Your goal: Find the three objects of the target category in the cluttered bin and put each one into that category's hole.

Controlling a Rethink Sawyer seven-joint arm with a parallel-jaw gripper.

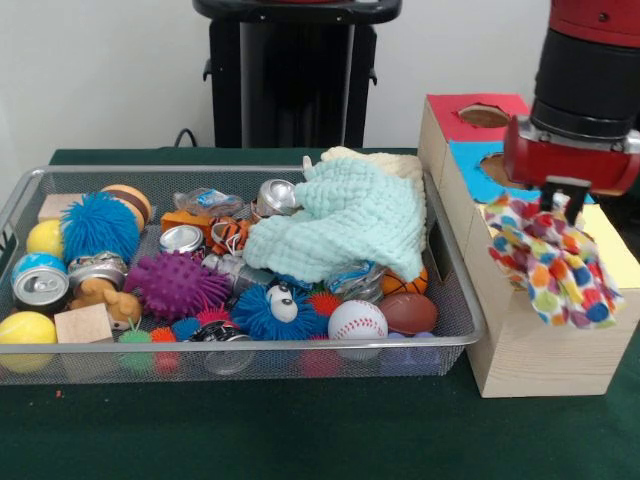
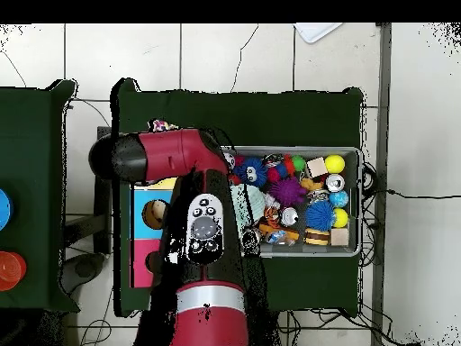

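- Nearest you, the multicoloured polka-dot cloth (image 1: 555, 262) hangs pinched in the gripper (image 1: 565, 205), draped over the wooden sorting box's (image 1: 535, 350) front top edge, short of the blue hole (image 1: 497, 163) behind.
- Release here and you risk the cloth sliding off the box, or bunching across a hole's rim.
- The front view shows the cloth; overhead, the red arm (image 2: 194, 225) hides most of it, but you see the box's panels beside the wire-mesh bin (image 2: 353, 248).
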